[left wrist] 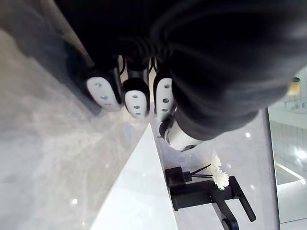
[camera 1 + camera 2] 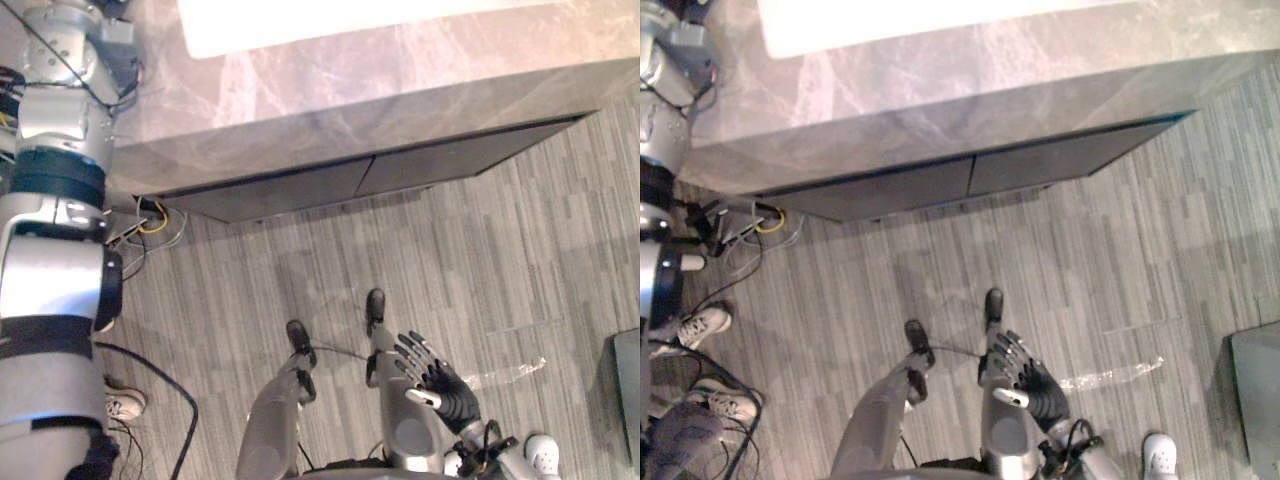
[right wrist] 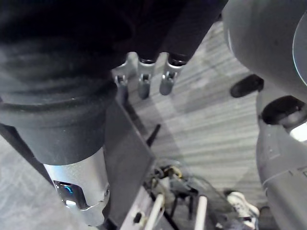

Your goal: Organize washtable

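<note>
Marble washtable [image 2: 400,60] lies under the relaxed, empty left hand [image 1: 136,98]; right hand [image 2: 440,385] hangs low, fingers spread, over the floor [image 2: 480,260]

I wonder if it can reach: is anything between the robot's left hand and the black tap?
A small black vase with white flowers is. Past the left hand lie the white basin and the black tap.

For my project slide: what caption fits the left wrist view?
Left hand at the marble washtable, with a white basin, black faucet and white flowers beyond.
</note>
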